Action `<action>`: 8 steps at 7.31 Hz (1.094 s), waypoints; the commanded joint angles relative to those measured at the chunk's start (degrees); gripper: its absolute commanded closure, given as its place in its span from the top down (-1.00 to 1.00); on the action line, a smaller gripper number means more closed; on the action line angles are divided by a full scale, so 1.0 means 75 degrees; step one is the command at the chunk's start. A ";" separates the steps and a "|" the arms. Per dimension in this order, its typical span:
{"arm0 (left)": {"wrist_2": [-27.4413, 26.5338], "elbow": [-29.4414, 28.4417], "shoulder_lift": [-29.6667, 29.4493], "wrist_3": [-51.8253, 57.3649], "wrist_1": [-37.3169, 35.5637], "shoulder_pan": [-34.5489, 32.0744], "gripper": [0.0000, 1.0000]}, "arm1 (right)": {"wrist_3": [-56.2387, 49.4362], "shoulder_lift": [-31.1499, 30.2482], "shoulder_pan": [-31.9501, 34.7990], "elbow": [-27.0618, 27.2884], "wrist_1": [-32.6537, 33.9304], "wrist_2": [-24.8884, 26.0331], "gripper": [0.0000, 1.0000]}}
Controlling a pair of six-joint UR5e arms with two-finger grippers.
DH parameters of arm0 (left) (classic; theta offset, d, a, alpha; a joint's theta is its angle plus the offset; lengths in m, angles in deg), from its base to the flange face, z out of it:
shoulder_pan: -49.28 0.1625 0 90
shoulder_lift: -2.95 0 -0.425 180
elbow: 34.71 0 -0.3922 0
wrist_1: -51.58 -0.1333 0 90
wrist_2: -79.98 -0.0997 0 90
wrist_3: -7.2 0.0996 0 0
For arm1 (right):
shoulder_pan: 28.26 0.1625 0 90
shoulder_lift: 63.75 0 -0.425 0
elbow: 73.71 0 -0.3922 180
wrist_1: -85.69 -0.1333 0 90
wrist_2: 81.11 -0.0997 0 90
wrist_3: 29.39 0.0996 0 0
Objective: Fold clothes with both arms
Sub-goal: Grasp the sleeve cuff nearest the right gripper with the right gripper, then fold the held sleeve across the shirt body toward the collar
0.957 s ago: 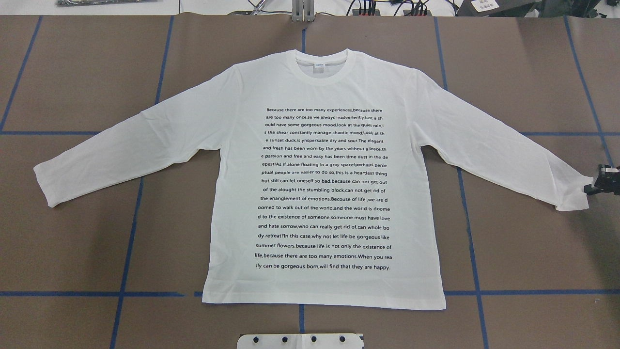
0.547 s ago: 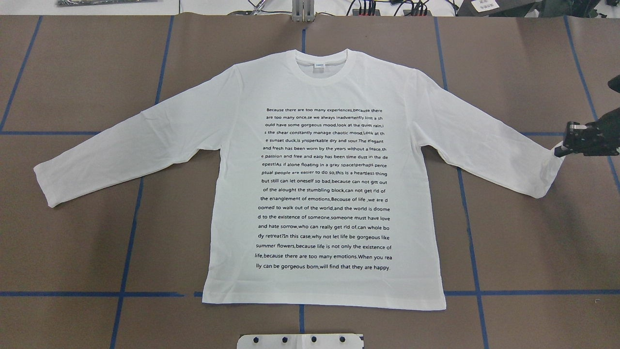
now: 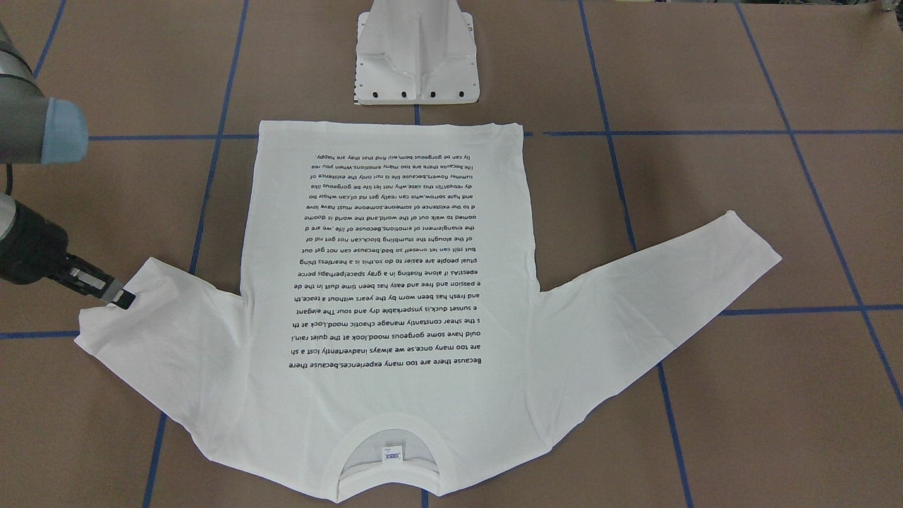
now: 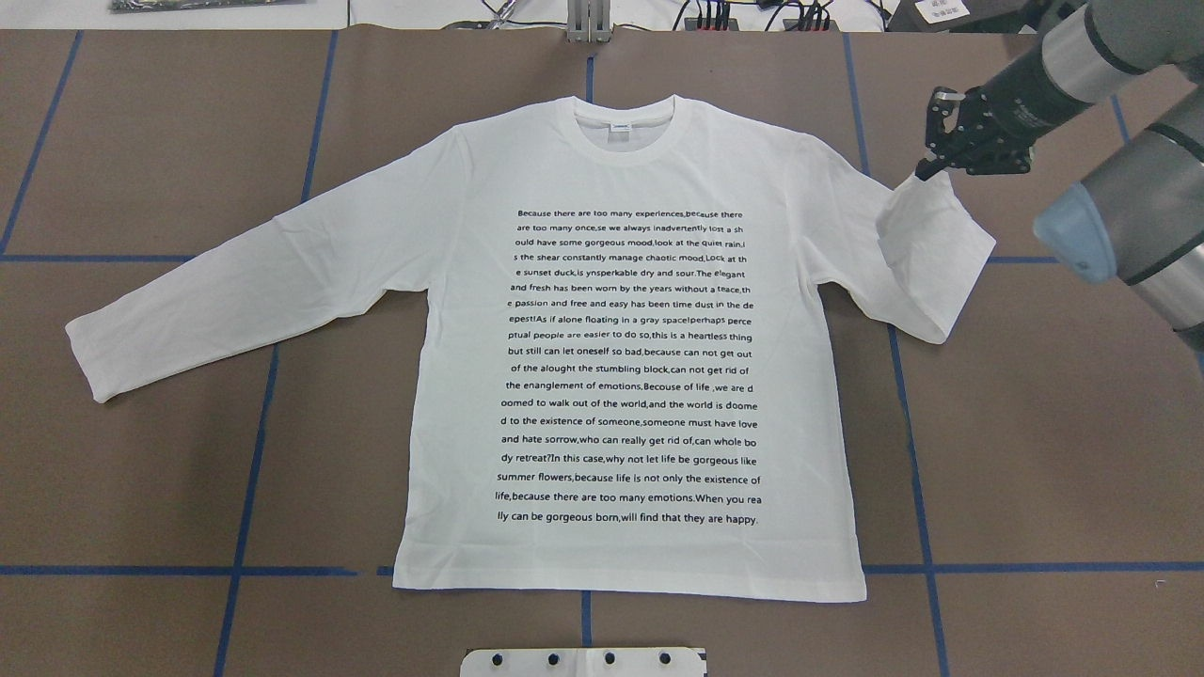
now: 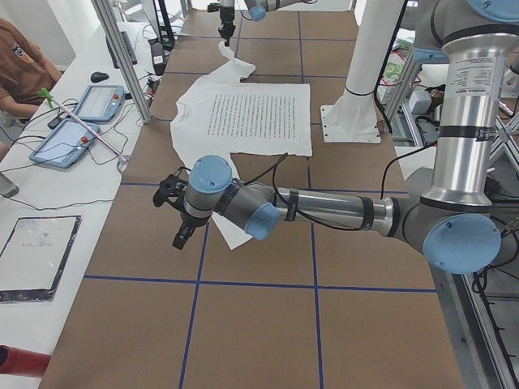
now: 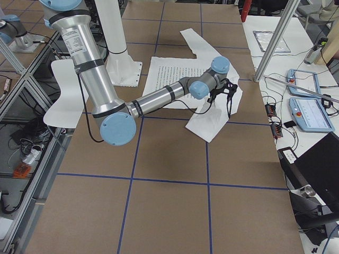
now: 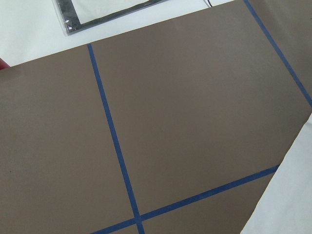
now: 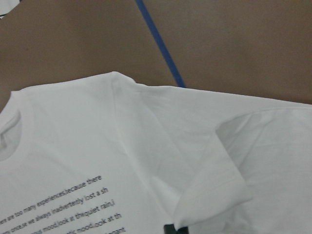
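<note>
Right tool [image 4: 925, 171] pinches the T-shirt [image 4: 621, 376] cuff, sleeve doubled inward; left tool [image 5: 180, 231]: open and empty.

T-shirt [image 4: 625, 357] print opens: "Because there are too many experiences".

Tabletop [image 7: 195, 97]: brown, crossed by blue tape lines [image 7: 109, 131].
White fabric [image 7: 290, 204]: lying on it.
Plastic sleeve [image 7: 68, 22]: beyond its edge.

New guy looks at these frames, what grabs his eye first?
The white T-shirt is spread flat, print up, across the brown table. The right gripper pinches one cuff, raised and doubled back toward the shoulder, while the other sleeve lies straight.
</note>
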 commanded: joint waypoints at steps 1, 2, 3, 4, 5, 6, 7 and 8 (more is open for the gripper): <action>0.0004 -0.0002 -0.0011 -0.0009 0.0002 0.0020 0.97 | 0.1280 0.1456 -0.0781 -0.0208 0.0195 0.0683 -1.00; 0.0004 -0.0002 -0.0034 -0.0009 0.0002 0.0044 0.97 | 0.1551 0.2367 -0.1144 -0.0906 0.0172 0.1056 -1.00; 0.0004 -0.0002 -0.0069 -0.0009 0.0002 0.0067 0.97 | 0.1832 0.3432 -0.1508 -0.1957 0.0102 0.1605 -1.00; 0.0004 -0.0002 -0.0070 -0.0009 0.0002 0.0125 0.97 | 0.1835 0.3918 -0.1801 -0.2478 0.0078 0.1843 -1.00; 0.0004 -0.0014 -0.0070 -0.0009 0.0002 0.0196 0.97 | 0.1858 0.3981 -0.2025 -0.2564 -0.0154 0.1950 -1.00; 0.0015 -0.0025 -0.0070 -0.0009 0.0002 0.0254 0.98 | 0.2056 0.4237 -0.2282 -0.2890 -0.0423 0.2160 -1.00; 0.0015 -0.0025 -0.0058 0.0014 0.0013 0.0255 0.99 | 0.2139 0.4367 -0.2505 -0.3056 -0.0438 0.2394 -1.00; 0.0004 -0.0037 -0.0058 0.0014 0.0013 0.0255 0.99 | 0.2151 0.4414 -0.2554 -0.3058 -0.0438 0.2443 -1.00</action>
